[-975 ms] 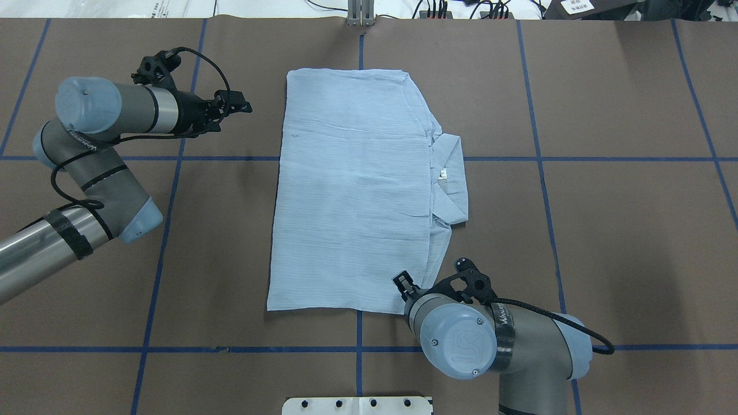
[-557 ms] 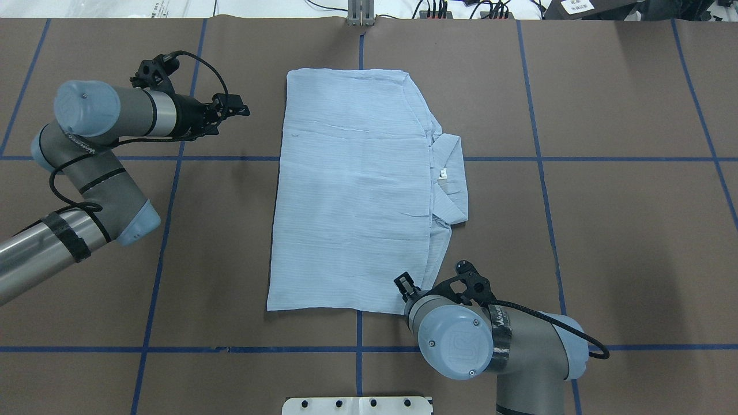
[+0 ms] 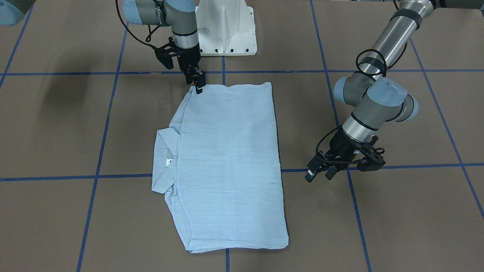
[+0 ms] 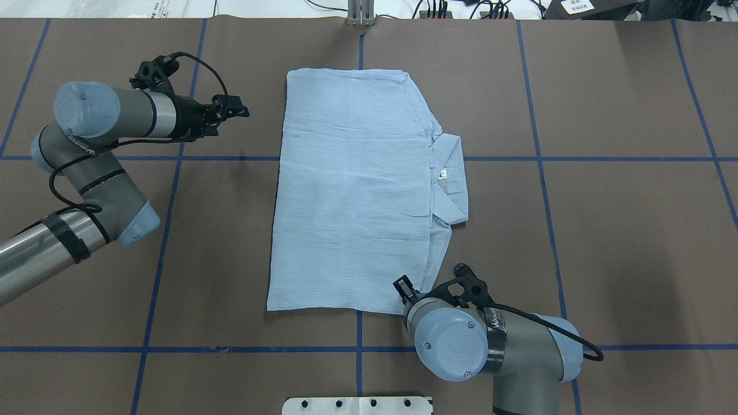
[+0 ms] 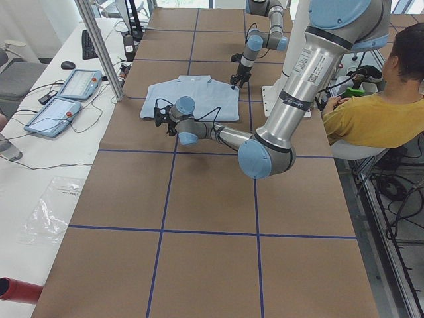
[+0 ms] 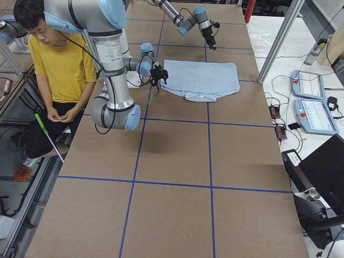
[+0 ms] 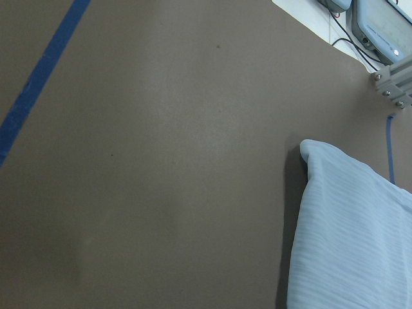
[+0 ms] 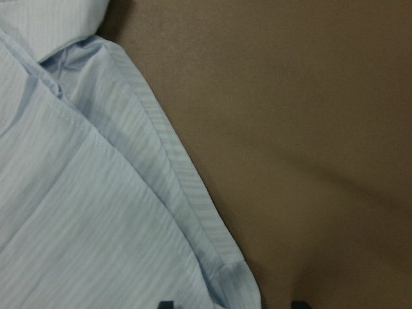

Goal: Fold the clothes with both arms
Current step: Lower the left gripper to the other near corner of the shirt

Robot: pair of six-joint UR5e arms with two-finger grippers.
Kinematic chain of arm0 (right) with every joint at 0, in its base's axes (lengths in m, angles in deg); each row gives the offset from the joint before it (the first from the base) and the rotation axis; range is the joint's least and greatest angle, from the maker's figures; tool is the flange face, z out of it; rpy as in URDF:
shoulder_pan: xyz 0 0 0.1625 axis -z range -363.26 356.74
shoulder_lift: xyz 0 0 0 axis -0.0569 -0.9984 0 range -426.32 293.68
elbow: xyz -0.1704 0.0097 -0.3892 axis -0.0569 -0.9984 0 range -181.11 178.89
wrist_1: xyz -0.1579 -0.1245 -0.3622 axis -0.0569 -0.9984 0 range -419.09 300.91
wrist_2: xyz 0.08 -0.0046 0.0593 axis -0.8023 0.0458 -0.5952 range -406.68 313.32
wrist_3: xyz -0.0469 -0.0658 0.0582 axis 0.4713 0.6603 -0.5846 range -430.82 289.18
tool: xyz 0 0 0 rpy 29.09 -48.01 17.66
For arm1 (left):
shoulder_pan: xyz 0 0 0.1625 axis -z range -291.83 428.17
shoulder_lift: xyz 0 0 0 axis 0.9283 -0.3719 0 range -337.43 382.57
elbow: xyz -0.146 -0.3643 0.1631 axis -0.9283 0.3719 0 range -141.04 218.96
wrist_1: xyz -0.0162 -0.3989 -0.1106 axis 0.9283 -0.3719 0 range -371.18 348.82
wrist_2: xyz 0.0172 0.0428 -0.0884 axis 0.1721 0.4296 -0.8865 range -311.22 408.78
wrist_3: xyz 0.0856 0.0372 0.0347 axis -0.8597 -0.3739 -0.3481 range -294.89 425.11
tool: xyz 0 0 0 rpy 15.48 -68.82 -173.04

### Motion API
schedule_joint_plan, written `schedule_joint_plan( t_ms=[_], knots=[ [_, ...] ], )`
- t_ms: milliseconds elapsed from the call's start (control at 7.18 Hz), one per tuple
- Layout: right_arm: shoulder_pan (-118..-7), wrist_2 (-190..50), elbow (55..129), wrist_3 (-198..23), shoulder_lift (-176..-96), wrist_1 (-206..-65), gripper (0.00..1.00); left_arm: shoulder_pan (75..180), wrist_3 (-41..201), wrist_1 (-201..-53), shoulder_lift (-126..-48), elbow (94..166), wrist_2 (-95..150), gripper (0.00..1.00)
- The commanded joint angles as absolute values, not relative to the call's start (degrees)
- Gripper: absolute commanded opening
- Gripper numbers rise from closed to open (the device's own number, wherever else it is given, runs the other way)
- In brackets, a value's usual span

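Note:
The light blue shirt point(image 4: 357, 196) lies folded into a flat rectangle in the middle of the table, its collar point(image 4: 452, 178) and white neck label point(image 4: 443, 173) on the right side. My right gripper point(image 4: 403, 286) is low at the shirt's near right corner. In the right wrist view its dark fingertips point(image 8: 166, 304) stand apart on either side of that corner point(image 8: 235, 283): open. In the front view it is at the corner point(image 3: 198, 88). My left gripper point(image 4: 242, 110) hovers open and empty over bare table, left of the shirt's far left corner point(image 7: 315, 151); it also shows in the front view point(image 3: 319, 174).
The brown table cover point(image 4: 605, 230) carries blue tape grid lines point(image 4: 173, 158). The white pedestal base point(image 3: 227, 34) stands at the robot's edge. An aluminium post point(image 4: 360, 14) stands at the far edge. A person in a yellow shirt point(image 6: 59, 64) sits beside the robot.
Both arms have shifted only slightly: the left gripper drew back a little to the left, the right wrist settled a little toward the table's near edge. The shirt has not moved.

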State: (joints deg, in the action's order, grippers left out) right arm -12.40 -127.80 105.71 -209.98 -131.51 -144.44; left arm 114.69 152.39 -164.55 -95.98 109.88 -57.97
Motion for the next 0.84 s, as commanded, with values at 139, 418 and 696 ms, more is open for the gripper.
schedule_joint_plan(
  t_ms=[139,418,696],
  knots=[
    [-12.4,-127.9,106.0,-210.1,-131.4,-144.3,0.0,114.7,152.4,-164.5,-96.0,109.9,-57.9,1.0],
    [-12.4,-127.8,106.3,-210.2,-131.3,-144.0,0.0,114.7,152.5,-164.5,-96.0,110.1,-58.0,1.0],
    [-12.8,-128.1,108.8,-210.1,-131.6,-144.3,0.0,113.8,157.5,-164.5,-96.0,112.5,-57.8,1.0]
  ],
)
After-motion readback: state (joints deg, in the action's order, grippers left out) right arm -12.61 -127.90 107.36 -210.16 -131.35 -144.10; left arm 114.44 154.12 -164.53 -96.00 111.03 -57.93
